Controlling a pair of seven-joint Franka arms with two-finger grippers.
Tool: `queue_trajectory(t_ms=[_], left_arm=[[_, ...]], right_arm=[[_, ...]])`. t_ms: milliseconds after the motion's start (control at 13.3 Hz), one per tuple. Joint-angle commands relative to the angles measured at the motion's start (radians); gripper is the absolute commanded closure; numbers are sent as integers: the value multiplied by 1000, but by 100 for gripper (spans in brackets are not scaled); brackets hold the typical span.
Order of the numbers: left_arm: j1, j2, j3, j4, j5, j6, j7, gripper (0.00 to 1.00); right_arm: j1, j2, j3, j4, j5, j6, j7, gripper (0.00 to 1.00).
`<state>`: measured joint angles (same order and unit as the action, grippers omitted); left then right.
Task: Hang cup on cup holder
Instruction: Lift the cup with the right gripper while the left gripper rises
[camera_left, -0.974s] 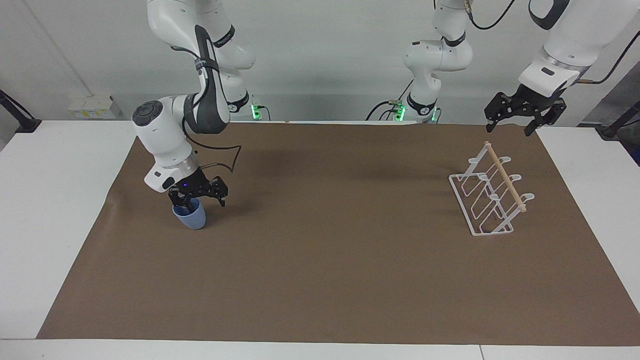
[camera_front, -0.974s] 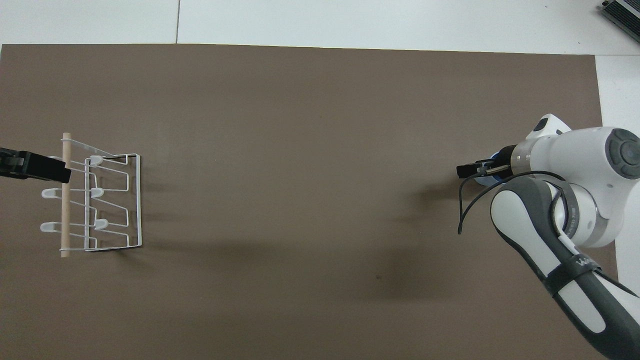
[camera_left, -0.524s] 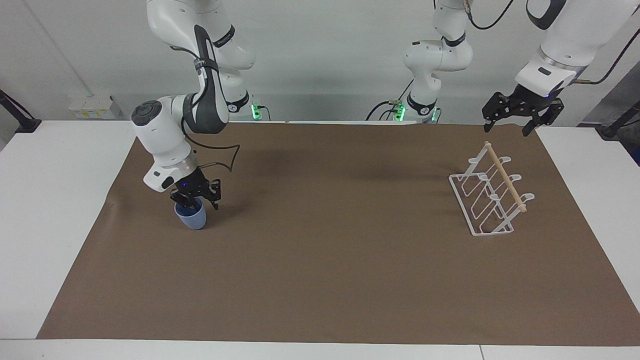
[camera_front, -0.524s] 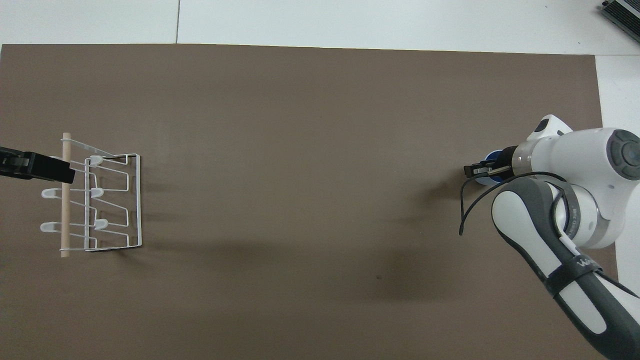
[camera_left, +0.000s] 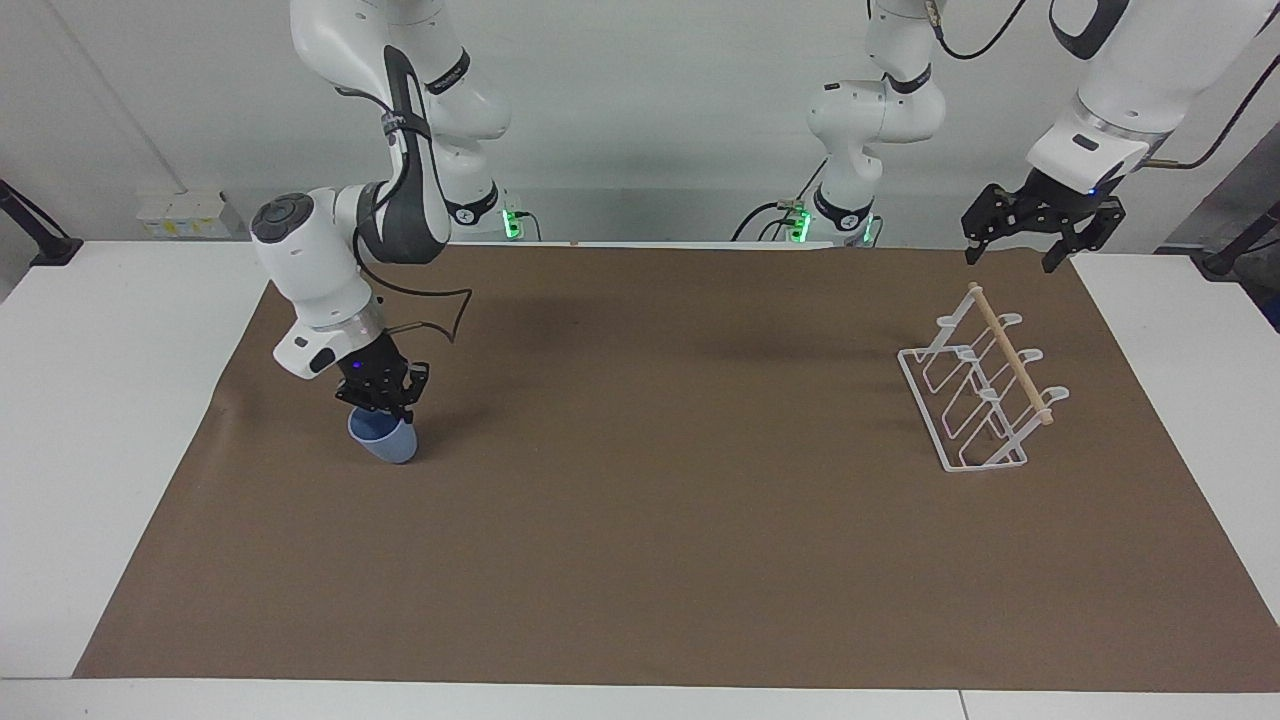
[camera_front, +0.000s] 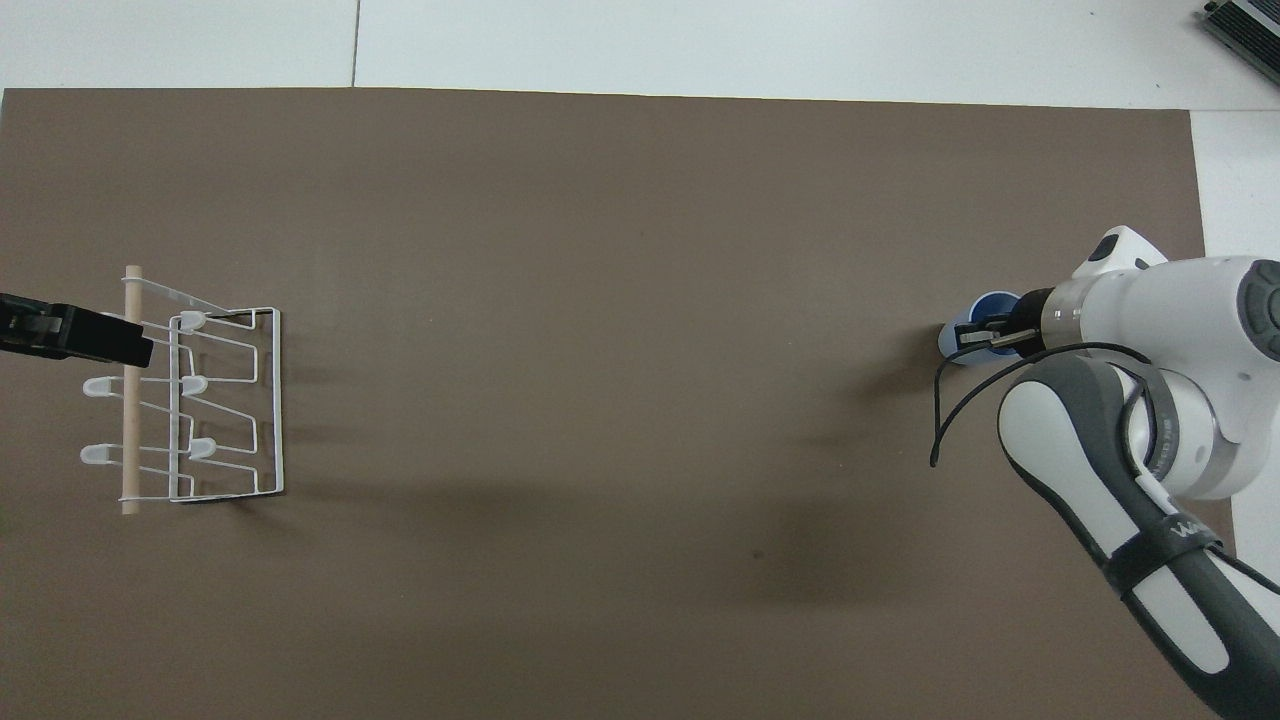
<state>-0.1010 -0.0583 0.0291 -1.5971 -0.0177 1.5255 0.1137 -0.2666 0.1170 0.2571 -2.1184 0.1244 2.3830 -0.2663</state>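
Note:
The light-blue cup (camera_left: 384, 441) is on the brown mat at the right arm's end of the table, tilted with its mouth up toward the arm. My right gripper (camera_left: 383, 404) comes down into the mouth and is shut on the cup's rim. In the overhead view only part of the cup (camera_front: 966, 336) shows beside the right gripper (camera_front: 985, 338). The white wire cup holder (camera_left: 984, 386) with its wooden dowel stands at the left arm's end, also seen from overhead as the cup holder (camera_front: 205, 400). My left gripper (camera_left: 1012, 254) hangs open over the holder's end nearest the robots, clear of it.
The brown mat (camera_left: 660, 520) covers most of the white table (camera_left: 110, 420). A black cable (camera_front: 945, 420) loops off the right arm's wrist over the mat. Between cup and holder lies a wide stretch of bare mat.
The right gripper's fingers have shut on the cup's rim, and the cup now leans. The right wrist has shifted slightly toward its own end of the table. The left gripper has barely moved.

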Motion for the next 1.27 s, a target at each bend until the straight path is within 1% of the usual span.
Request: queue_trajectory(t_ms=[0, 150, 300, 449, 674, 824, 1049, 1199], left_arm=[[-17, -14, 9, -11, 5, -1, -3, 0], [-17, -14, 9, -11, 5, -2, -3, 0], [-17, -14, 11, -11, 5, -1, -3, 0], [-17, -14, 11, -11, 5, -4, -5, 0], [-17, -14, 11, -11, 5, -16, -5, 0], [-17, -15, 9, -11, 5, -19, -5, 0], [-17, -15, 11, -11, 5, -19, -5, 0], [-17, -15, 11, -11, 4, -22, -6, 0]], right_arm=[[-13, 0, 8, 11, -8, -16, -27, 100], [-11, -8, 8, 70, -8, -100, -27, 100], [-11, -39, 7, 148, -8, -224, -27, 100], [-10, -88, 7, 201, -9, -335, -25, 100], [-11, -177, 5, 245, -9, -491, -25, 100], [-25, -220, 2, 287, -9, -591, -27, 100], [-29, -224, -6, 379, -9, -692, -27, 100], [-28, -224, -1, 393, -6, -703, -24, 100]])
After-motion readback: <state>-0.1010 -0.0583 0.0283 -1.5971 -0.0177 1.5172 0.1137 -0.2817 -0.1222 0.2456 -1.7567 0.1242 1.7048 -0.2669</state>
